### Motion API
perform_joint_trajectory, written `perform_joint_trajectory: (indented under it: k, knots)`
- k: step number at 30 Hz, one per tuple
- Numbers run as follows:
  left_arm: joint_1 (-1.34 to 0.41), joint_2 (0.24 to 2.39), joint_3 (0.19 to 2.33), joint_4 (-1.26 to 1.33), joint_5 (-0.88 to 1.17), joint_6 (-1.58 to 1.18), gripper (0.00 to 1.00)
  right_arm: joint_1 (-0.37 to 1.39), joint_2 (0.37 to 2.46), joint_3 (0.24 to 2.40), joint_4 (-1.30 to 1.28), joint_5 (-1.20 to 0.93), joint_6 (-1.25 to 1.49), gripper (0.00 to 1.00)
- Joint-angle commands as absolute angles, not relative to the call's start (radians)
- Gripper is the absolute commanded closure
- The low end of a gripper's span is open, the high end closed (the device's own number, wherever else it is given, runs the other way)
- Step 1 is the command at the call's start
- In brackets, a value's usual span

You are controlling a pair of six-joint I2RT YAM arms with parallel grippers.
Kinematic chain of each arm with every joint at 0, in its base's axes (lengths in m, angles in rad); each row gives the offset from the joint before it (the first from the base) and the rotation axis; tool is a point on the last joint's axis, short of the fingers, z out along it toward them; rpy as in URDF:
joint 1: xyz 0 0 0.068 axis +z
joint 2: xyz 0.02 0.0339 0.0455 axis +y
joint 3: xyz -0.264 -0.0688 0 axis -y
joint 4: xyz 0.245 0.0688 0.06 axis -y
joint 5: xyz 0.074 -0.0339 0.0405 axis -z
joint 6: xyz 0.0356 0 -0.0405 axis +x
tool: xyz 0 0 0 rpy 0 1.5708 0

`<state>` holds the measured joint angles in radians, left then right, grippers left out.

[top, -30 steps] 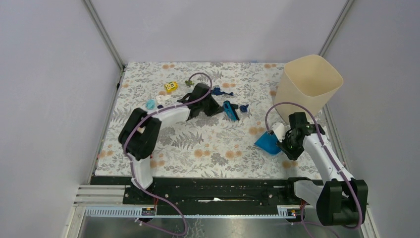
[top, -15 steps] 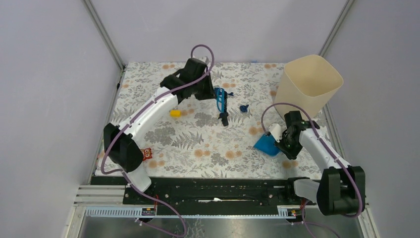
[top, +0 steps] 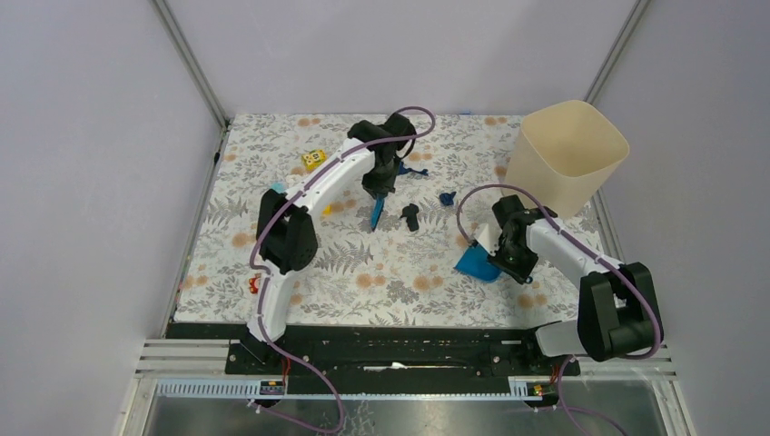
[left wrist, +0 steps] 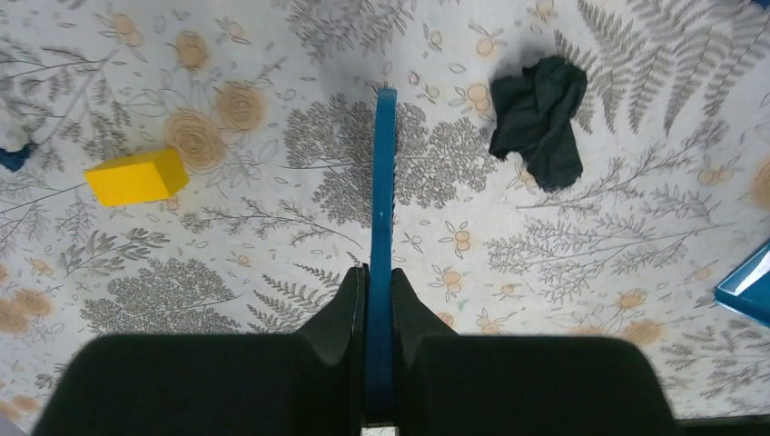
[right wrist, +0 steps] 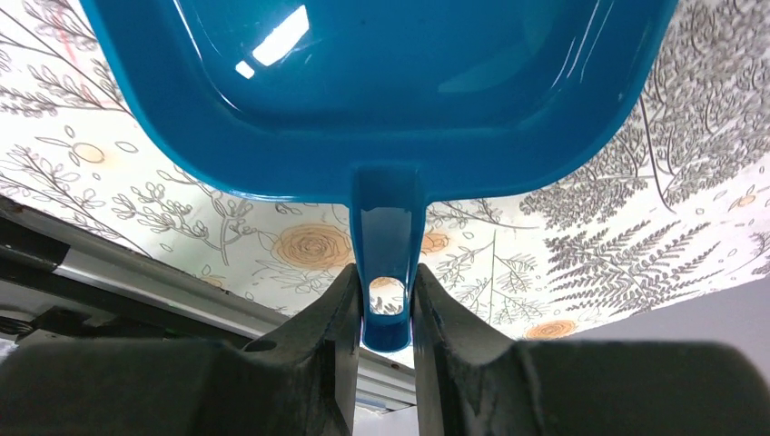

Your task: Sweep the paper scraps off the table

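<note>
My left gripper [left wrist: 379, 277] is shut on a thin blue brush [left wrist: 382, 182], which points down at the table [top: 399, 263] mid-back [top: 375, 211]. A black paper scrap [left wrist: 540, 118] lies just right of the brush tip [top: 410, 215]. A navy scrap [top: 446, 197] lies further right, and more navy scraps [top: 413, 170] lie behind the left wrist. A light blue scrap [top: 277, 188] lies at the left. My right gripper [right wrist: 386, 291] is shut on the handle of the blue dustpan [right wrist: 381, 82], which rests on the table at the right [top: 475, 262].
A tall beige bin [top: 565, 154] stands at the back right. A yellow cube with markings [top: 313, 160] sits at the back left. A small plain yellow piece [left wrist: 136, 175] lies left of the brush. A red toy [top: 252, 284] lies by the left edge.
My left arm has lifted the brush a little and turned it, beside the black scrap. My right gripper has shifted the dustpan slightly left.
</note>
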<state>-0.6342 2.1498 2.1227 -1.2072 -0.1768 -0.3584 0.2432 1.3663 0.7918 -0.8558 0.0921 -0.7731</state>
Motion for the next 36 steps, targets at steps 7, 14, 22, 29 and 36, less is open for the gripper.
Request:
perform_joint_trajectory:
  k: [7, 14, 22, 29, 36]
  knots:
    - [-0.678, 2.174, 2.068, -1.059, 0.129, -0.358, 1.00, 0.357, 1.473, 0.894, -0.850, 0.059, -0.664, 1.00]
    - [-0.731, 2.174, 2.068, -0.975, 0.356, -0.389, 1.00, 0.366, 1.514, 0.957, -0.848, 0.017, -0.622, 1.00]
    - [-0.752, 1.917, 1.893, -0.889, 0.395, -0.394, 1.00, 0.366, 1.514, 0.942, -0.831, 0.035, -0.618, 1.00]
    - [-0.715, 1.934, 1.945, -1.008, 0.108, -0.354, 1.00, 0.367, 1.494, 0.927, -0.824, 0.042, -0.602, 1.00]
    - [-0.714, 2.103, 2.137, -1.023, -0.142, -0.272, 1.00, 0.366, 1.491, 0.909, -0.832, 0.079, -0.573, 1.00]
